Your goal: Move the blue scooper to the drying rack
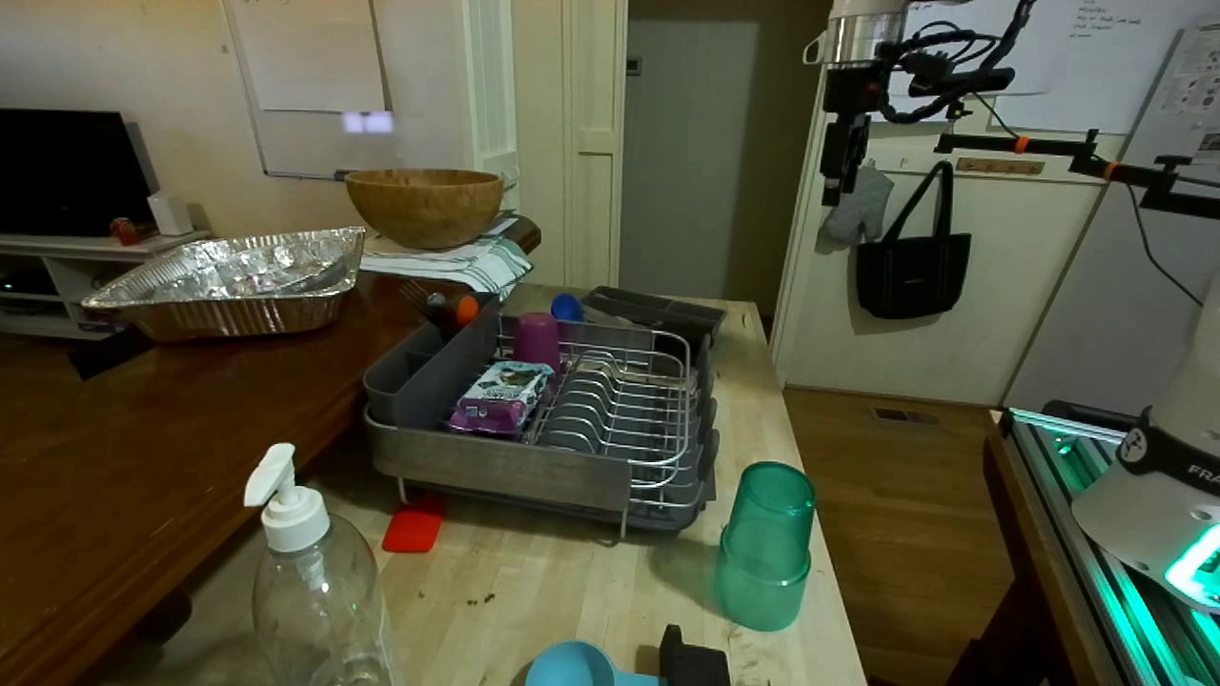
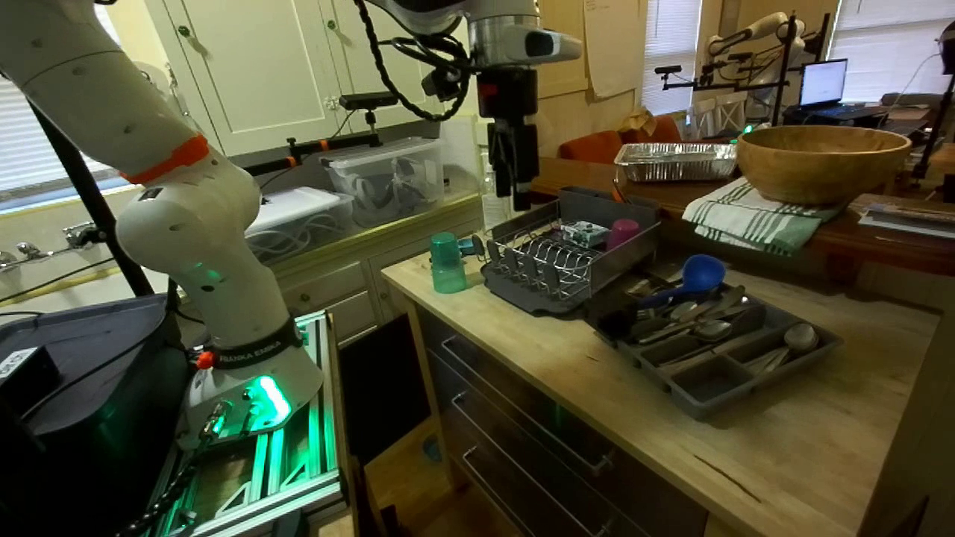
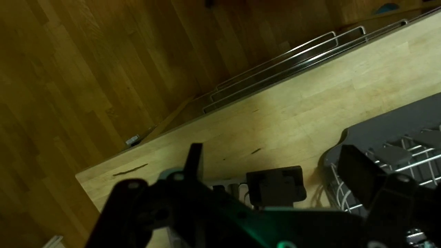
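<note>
The blue scooper [image 2: 703, 274] (smooth, round cup) is on the grey tray [image 2: 712, 380], between the wiry drying rack [image 1: 500, 467] and the end edge of the wooden bench [image 2: 821, 447]. The gripper [image 3: 272, 151] hangs above, spread wide.

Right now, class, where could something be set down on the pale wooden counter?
Bare: counter beyond the grey plastic cutlery tray, away from the silvery wire drying rack, plus a strip between tray and dark drawers. Crowded: where rack and tray stand close together.
</note>
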{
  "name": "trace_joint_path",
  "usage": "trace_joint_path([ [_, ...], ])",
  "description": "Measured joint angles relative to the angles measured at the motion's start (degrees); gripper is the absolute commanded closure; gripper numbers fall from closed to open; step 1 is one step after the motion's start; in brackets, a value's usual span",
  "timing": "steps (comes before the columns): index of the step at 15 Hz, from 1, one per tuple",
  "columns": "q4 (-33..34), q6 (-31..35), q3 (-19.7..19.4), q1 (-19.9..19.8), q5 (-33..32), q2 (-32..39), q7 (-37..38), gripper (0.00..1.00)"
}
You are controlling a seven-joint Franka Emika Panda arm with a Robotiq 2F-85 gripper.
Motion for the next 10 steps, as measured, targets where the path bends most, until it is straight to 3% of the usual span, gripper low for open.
trace_joint_path([
  [10,2.28,0.00,0.18,0.18,-0.13,3.97,-1.38,0.00],
])
